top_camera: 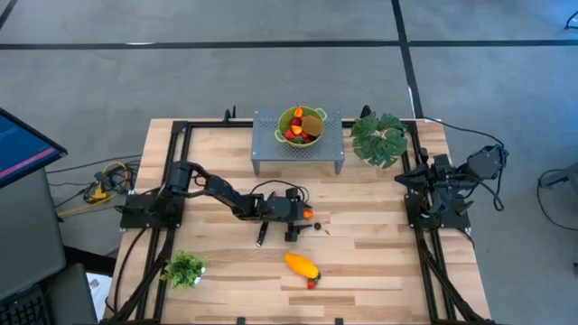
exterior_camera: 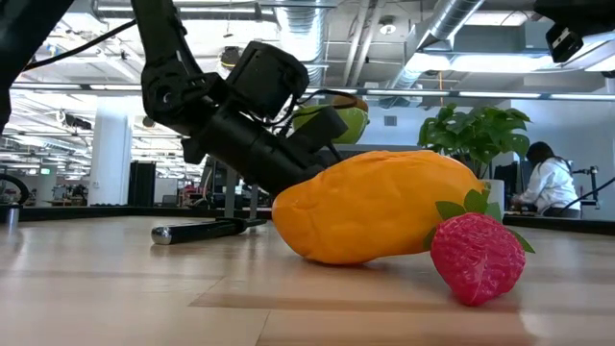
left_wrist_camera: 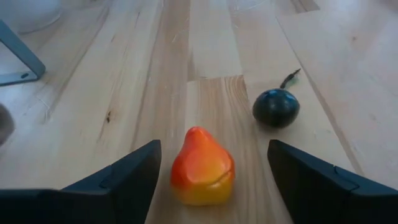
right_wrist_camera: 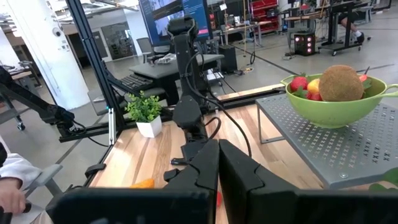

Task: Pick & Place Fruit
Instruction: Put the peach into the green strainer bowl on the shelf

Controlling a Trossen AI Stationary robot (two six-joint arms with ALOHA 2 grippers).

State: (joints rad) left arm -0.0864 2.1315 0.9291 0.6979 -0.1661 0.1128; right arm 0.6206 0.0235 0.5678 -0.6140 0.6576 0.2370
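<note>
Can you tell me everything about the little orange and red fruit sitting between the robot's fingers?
The small fruit is pear-shaped, pointed at one end and fat at the other, red-orange fading to yellow at its base, with a smooth, shiny plastic look and a thin crease across it. It sits upright on the wooden table. The left gripper is open around it, one dark finger on each side, neither touching. A dark round fruit with a stem lies just beyond it, apart.

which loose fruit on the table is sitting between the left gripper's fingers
The small orange-red fruit, between the open left gripper; the dark ball lies just beyond.
</note>
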